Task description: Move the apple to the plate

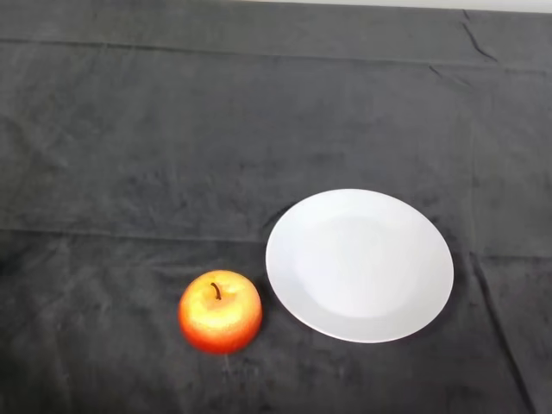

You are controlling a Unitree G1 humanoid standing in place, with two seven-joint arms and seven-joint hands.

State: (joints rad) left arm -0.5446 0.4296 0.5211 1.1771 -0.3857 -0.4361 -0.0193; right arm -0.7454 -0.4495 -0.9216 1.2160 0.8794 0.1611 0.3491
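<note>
Apple (219, 312) sits upright on the dark-clothed desk (129, 155), stem up, just beside the lower-left rim of the white plate (360, 265) and apart from it. We see the plate bare, so the move has not begun. Our hand is out of view, so we cannot tell how its fingers stand. We judge the short gap suits a brief lift.

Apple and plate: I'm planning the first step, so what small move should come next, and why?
Probably bring the robot hand in from the lower left toward the apple: it sits on the cloth, stem up, just left of the plate, not on it, and nothing holds it.
</note>
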